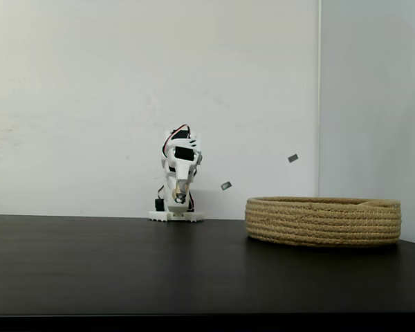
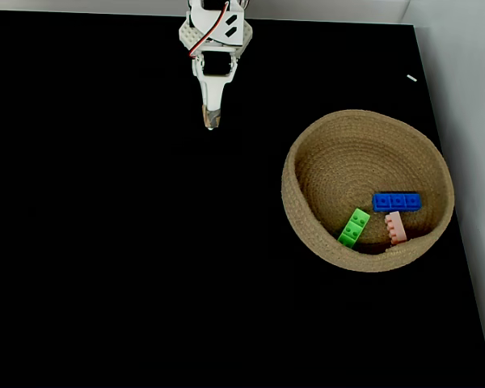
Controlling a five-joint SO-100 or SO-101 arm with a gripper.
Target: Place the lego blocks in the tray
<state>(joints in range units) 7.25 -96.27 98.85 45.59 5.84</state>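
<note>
The arm is sitting folded near the upper middle of the overhead-looking fixed view, its gripper [image 2: 210, 121] pointing down the frame with the fingers drawn together to a narrow tip and holding nothing. In the side-on fixed view the gripper [image 1: 180, 198] is tucked low against the white base, left of centre. The job appears finished, so the step in hand is probably just parking: doing it well means resting folded, clear of the tray.

Further right, the tray [image 2: 307, 137] is lying on the matte black table [image 2: 105, 242]; it is a shallow round bowl of coiled tan rope, rough and ridged [image 1: 323, 221]. Inside its lower half are lying the glossy, studded lego blocks: the green brick [image 2: 354, 227] leaning against the wall, the blue brick [image 2: 397, 202] flat, and the pale pink brick [image 2: 396, 228] just below it.
</note>
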